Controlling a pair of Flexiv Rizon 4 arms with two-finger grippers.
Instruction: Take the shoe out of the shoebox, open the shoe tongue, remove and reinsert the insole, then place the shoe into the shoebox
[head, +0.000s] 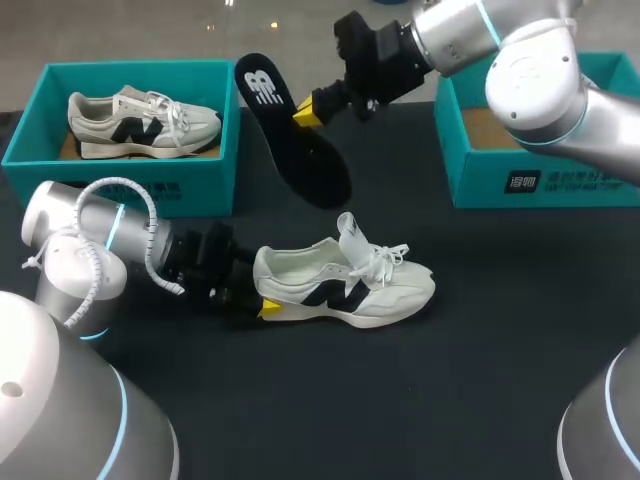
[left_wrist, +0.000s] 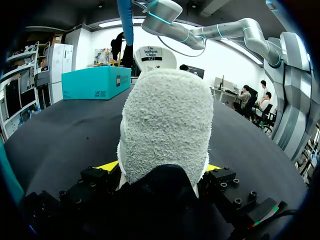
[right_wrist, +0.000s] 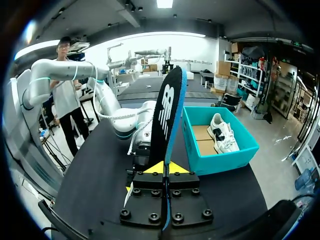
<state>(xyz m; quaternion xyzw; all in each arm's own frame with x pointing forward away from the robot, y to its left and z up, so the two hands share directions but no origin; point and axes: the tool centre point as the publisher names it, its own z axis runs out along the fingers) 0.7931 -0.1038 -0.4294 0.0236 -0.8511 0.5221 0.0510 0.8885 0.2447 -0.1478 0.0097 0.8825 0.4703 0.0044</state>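
1. While the left gripper (head: 268, 308) pinches the heel of the shoe (head: 345, 285) on the table (head: 420, 400), it should hold the shoe steady.
2. Right gripper (head: 308, 112) clamps the insole (head: 300, 165) in the air — tilt its toe end down.
3. Slide it under the raised tongue (head: 352, 235) — slowly.

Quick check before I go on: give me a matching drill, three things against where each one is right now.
Things:
1 insole
2 white shoe
3 beige shoe

Places:
A inside the left box
B on the table, heel in the left gripper
C held up off the table by the right gripper

Pairs: 1-C, 2-B, 3-A.
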